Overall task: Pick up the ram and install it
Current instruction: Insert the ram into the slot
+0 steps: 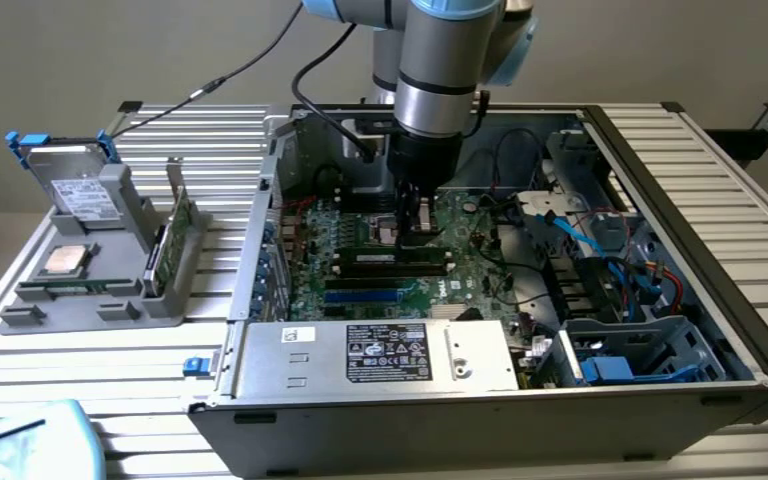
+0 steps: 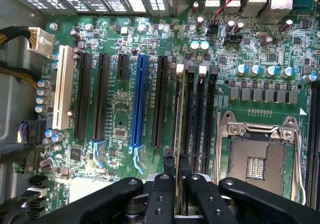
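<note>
The ram (image 2: 180,109) shows edge-on in the wrist view as a thin green stick pinched between my two black fingers (image 2: 167,176). My gripper (image 2: 177,160) is shut on it and holds it upright, in line with the black memory slots (image 2: 200,114) and right over the one nearest the long card slots. In the exterior view my gripper (image 1: 418,232) hangs low inside the open computer case, just above the motherboard (image 1: 357,275) and its memory slots (image 1: 391,262). Whether the ram touches the slot I cannot tell.
The open processor socket (image 2: 257,156) lies beside the memory slots. A power supply (image 1: 384,355) fills the case front, with blue cables (image 1: 611,240) on the exterior view's right. Outside, a grey fixture (image 1: 91,300) holds a hard drive (image 1: 77,185), a silver processor (image 1: 67,258) and a bracketed green card (image 1: 171,245).
</note>
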Controlling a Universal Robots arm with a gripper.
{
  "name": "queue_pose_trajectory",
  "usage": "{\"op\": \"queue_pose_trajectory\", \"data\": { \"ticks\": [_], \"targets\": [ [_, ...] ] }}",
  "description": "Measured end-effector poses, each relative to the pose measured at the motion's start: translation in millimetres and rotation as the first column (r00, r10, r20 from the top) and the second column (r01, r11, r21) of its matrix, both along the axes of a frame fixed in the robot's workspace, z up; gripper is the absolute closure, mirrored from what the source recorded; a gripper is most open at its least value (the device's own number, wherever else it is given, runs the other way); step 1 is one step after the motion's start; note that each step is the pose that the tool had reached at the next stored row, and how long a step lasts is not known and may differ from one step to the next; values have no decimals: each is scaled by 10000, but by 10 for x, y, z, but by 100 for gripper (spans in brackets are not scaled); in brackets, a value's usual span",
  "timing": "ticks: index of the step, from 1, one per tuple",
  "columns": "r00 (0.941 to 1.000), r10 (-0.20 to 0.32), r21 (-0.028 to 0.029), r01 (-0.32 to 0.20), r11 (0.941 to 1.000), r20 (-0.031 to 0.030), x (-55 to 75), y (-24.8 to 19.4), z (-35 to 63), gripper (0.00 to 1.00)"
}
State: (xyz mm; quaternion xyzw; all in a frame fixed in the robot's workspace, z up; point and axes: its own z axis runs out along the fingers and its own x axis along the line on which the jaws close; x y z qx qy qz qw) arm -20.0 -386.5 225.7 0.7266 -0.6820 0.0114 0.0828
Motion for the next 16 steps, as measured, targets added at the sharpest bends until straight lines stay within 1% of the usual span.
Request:
{"op": "queue_pose_trajectory", "data": {
  "ticks": [8, 13, 16],
  "targets": [
    [10000, 0, 1, 0, 10000, 40, 2, -23, 0, 86],
    [10000, 0, 1, 0, 10000, 46, 4, -24, -1, 86],
    [10000, 1, 2, -1, 10000, 64, 5, -24, -12, 86]
  ]
}}
